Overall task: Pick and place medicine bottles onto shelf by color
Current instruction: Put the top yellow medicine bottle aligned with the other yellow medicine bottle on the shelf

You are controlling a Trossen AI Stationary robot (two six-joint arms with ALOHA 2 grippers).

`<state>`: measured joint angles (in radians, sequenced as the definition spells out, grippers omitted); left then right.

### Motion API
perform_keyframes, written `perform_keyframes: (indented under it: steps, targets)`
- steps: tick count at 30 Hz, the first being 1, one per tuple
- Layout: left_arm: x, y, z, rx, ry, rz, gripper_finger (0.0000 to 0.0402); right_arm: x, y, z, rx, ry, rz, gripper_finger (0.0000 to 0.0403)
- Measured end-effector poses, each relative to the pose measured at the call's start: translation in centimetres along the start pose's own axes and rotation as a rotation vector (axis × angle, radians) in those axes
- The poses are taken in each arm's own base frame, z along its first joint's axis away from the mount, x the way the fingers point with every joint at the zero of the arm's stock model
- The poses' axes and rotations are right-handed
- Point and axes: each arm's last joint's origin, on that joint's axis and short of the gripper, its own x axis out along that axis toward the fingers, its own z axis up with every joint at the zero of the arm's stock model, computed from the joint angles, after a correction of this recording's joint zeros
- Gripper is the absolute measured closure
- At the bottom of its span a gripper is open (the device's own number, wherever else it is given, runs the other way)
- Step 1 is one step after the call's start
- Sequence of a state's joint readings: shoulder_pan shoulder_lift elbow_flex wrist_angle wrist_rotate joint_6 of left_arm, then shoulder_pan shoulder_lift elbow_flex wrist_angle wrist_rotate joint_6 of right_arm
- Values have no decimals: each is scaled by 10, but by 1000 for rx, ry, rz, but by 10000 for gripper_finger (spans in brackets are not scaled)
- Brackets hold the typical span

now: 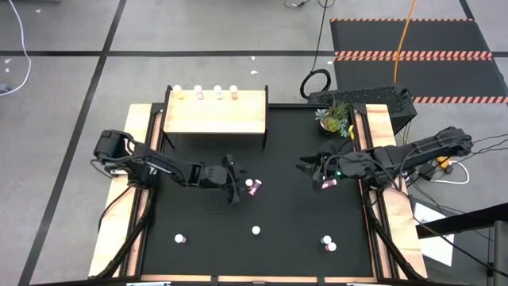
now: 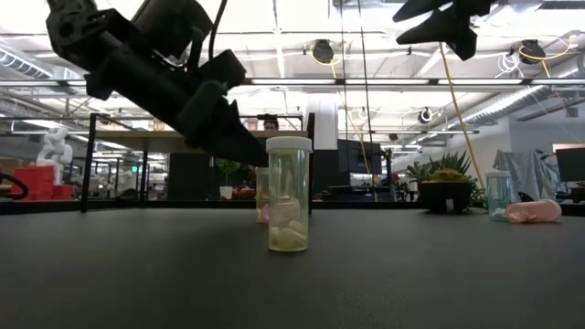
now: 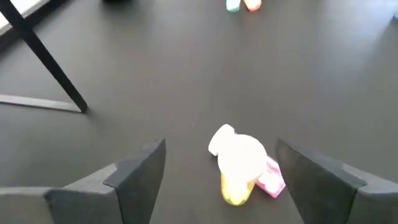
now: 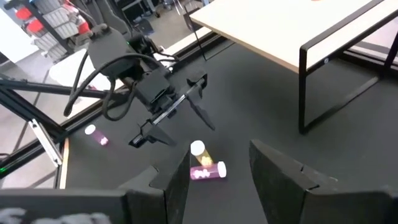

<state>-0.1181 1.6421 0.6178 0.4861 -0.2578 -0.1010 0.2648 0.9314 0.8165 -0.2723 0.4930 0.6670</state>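
Observation:
Two medicine bottles sit together mid-table: a yellowish one standing upright with a white cap, and a pink one lying on its side against it. My left gripper is low over the table, open, with one finger on either side of the pair and touching neither. My right gripper hangs open, with nothing between its fingers, high above the table's right part. The shelf stands at the far left, with several bottles along its far edge.
More bottles stand on the near part of the table: one at the near left, a yellowish one in the near middle and a pair at the near right. A small potted plant is at the far right. Wooden rails line both sides.

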Motion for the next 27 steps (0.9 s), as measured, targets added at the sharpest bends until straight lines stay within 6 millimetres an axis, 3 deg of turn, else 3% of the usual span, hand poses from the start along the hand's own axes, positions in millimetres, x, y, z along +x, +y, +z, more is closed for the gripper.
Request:
perform_keyframes:
  steps: [11, 27]
  targets:
    - [11, -4, -8, -10, -4, -59, 185, 0, -1, 0, 2, 4, -1, 248]
    - [13, 2, -8, -45, -7, -42, 251, 0, 0, 0, 12, 14, 18, 248]
